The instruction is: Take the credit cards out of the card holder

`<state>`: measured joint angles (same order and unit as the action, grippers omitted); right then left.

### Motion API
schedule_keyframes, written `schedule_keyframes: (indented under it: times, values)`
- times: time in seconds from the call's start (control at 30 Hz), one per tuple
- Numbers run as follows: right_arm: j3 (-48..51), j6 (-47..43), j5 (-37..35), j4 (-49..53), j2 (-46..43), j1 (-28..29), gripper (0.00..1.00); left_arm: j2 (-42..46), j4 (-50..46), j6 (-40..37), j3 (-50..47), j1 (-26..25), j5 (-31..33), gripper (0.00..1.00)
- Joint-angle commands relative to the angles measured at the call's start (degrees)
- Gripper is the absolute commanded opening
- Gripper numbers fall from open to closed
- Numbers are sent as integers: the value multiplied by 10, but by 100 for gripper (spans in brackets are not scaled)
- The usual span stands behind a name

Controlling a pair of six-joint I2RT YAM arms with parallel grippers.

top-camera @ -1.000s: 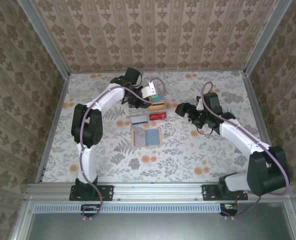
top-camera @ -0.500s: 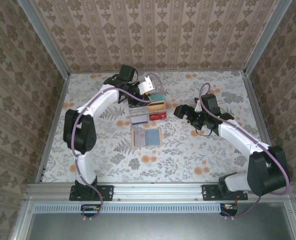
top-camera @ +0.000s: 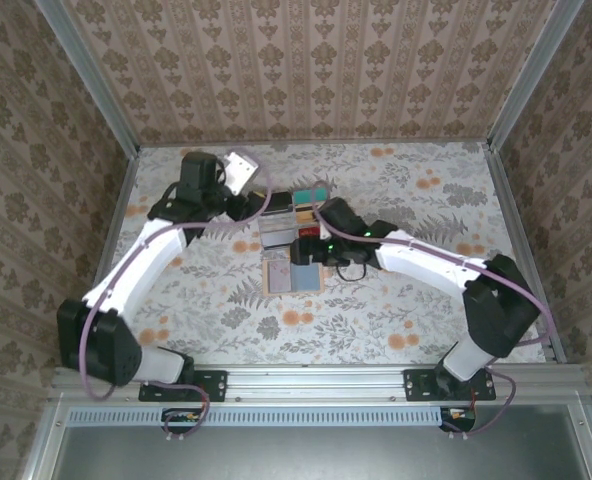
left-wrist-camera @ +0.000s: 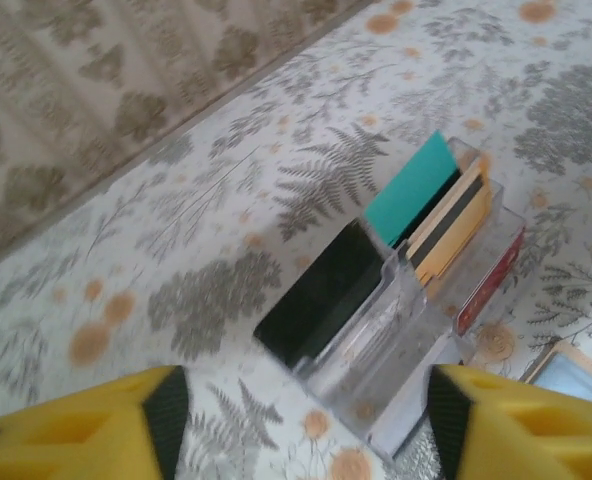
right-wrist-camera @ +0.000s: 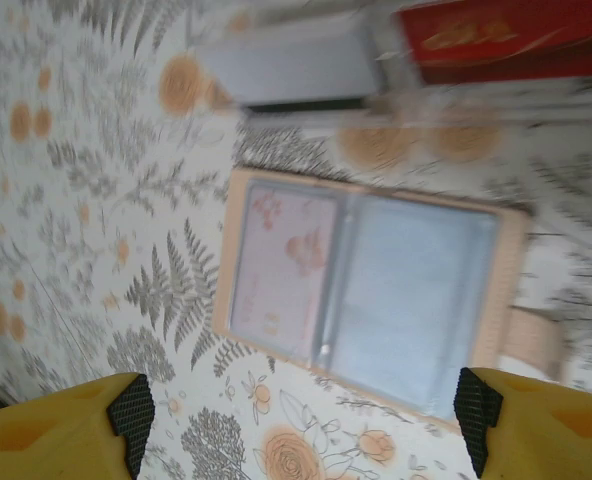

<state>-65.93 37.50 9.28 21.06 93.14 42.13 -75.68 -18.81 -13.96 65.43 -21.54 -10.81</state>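
Observation:
The card holder [top-camera: 281, 278] lies spread open on the table, tan-edged, one pocket grey-blue and the other pale pink with a floral print [right-wrist-camera: 366, 290]. My right gripper [right-wrist-camera: 304, 415] hangs open just above it [top-camera: 301, 252], nothing between its fingers. Several credit cards stand in a clear tray [left-wrist-camera: 396, 330]: a black card [left-wrist-camera: 321, 290], a teal card [left-wrist-camera: 411, 185], an orange card [left-wrist-camera: 456, 225] and a red card [left-wrist-camera: 491, 285]. My left gripper [left-wrist-camera: 304, 415] is open and empty, left of the tray [top-camera: 246, 205].
The clear tray [top-camera: 296, 215] sits directly behind the card holder, towards the back wall. The right arm stretches across the table's middle from the right. Metal-framed patterned walls close in the floral table on three sides.
My left gripper has opened and drawn back to the left, away from the tray. My right arm has swung left from the table's right side to over the card holder.

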Motion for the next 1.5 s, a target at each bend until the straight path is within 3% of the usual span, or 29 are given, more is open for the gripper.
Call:
schedule_keyframes:
  times: [0.0,0.17,0.47,0.6,0.93,1.17,1.47]
  values:
    - [-44,-7,-49,46,40,36,80,80,20,135,-64,23,115,81]
    - [-86,-5,-77,73,106,66,80,172,10,235,-137,58,228,93]
    - [-138,-5,-122,128,191,71,68,165,-124,405,-135,75,212,100]
    - [-147,-2,-134,135,214,71,67,155,-120,430,-160,75,186,100]
    - [-140,-4,-148,143,242,72,65,135,-51,489,-220,80,33,100]
    - [-119,-5,-164,137,249,73,54,92,-15,523,-246,75,-71,98]
    - [-92,-2,-185,113,251,77,50,33,17,540,-254,48,-146,93]
